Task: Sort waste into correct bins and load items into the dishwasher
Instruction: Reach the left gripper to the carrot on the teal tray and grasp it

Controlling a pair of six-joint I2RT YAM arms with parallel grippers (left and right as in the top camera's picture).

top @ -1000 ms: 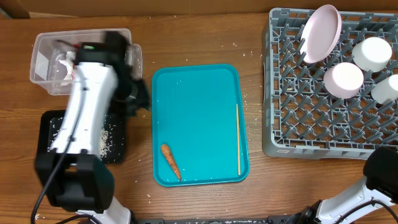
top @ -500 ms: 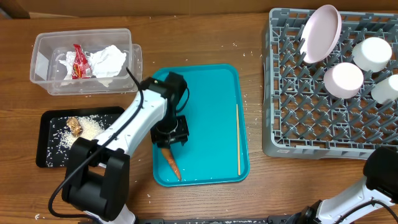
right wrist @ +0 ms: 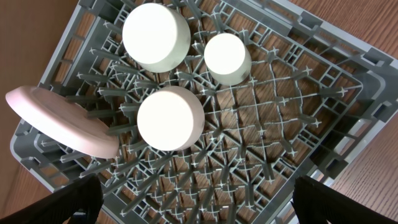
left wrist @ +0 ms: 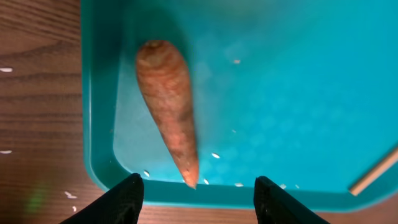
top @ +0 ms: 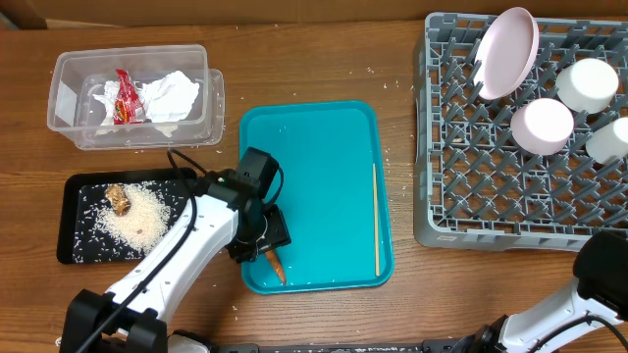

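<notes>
The small orange carrot [left wrist: 169, 106] lies in the teal tray's front left corner, also in the overhead view [top: 277, 268]. My left gripper [left wrist: 199, 202] is open and empty just above it, with the carrot's tip between the fingers [left wrist: 127, 199]. The clear tub [top: 69, 127] holds the red wrapper [top: 125, 96] and white tissue [top: 169, 96]. The black tray [top: 74, 250] holds rice [top: 137, 216] and the brown lump [top: 119, 197]. The grey dish rack [top: 491, 206] holds the plate [top: 507, 54] and three cups [top: 543, 126]. My right gripper [right wrist: 199, 205] is open and empty above the rack [right wrist: 273, 143].
The teal serving tray [top: 324, 167] sits mid-table with a thin wooden stick [top: 375, 218] along its right side. Rice grains are scattered on the wooden table around the tray. The right arm's base [top: 599, 279] is at the front right.
My left arm has swung from over the clear tub across to the teal tray and come down over the carrot. The right arm has not moved.
</notes>
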